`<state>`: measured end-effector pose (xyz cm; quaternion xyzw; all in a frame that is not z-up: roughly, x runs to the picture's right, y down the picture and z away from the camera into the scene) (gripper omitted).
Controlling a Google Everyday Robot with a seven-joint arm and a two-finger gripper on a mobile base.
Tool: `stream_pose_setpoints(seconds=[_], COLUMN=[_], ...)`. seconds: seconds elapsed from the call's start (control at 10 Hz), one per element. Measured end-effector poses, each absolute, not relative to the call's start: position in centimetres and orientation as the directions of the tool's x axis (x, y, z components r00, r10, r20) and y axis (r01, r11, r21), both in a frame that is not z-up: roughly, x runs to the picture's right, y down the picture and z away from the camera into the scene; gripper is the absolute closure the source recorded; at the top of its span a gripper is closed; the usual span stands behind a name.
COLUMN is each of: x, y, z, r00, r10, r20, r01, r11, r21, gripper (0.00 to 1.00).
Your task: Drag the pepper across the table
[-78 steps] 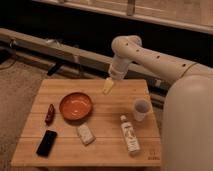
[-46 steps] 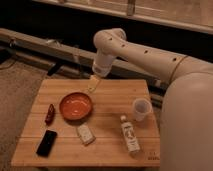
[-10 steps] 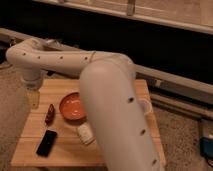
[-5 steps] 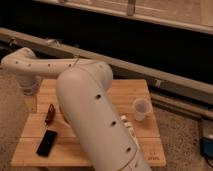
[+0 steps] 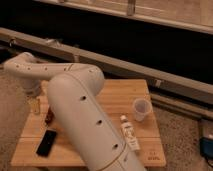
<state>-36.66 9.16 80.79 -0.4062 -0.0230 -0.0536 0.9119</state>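
The pepper [image 5: 49, 118], small, slender and dark red-brown, lies near the left edge of the light wooden table [image 5: 120, 94]. My gripper [image 5: 34, 106] hangs just left of and slightly behind the pepper, over the table's left edge. It points down and stands open, with nothing between its yellowish fingers. It is not touching the pepper. My large white arm [image 5: 85, 120] sweeps across the middle of the view and hides the centre of the table.
A flat black phone [image 5: 46, 143] lies at the front left, in front of the pepper. A translucent cup [image 5: 140, 109] stands at the right, with a white bottle [image 5: 130, 134] lying in front of it. Speckled floor surrounds the table.
The arm has swung further across the view and covers more of the table. The gripper has come down slightly towards the table's left edge beside the pepper. The pepper has not moved.
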Motion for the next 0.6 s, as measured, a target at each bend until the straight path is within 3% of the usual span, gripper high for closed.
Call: stream_pose_setpoints(seconds=[0.6], x=[-36.7], y=[11.1], z=[83.1], r00=[1.000], r10=[-0.029], r20=[0.007], r01=[0.024], r11=[0.612], r21=[-0.790], gripper=[0.20])
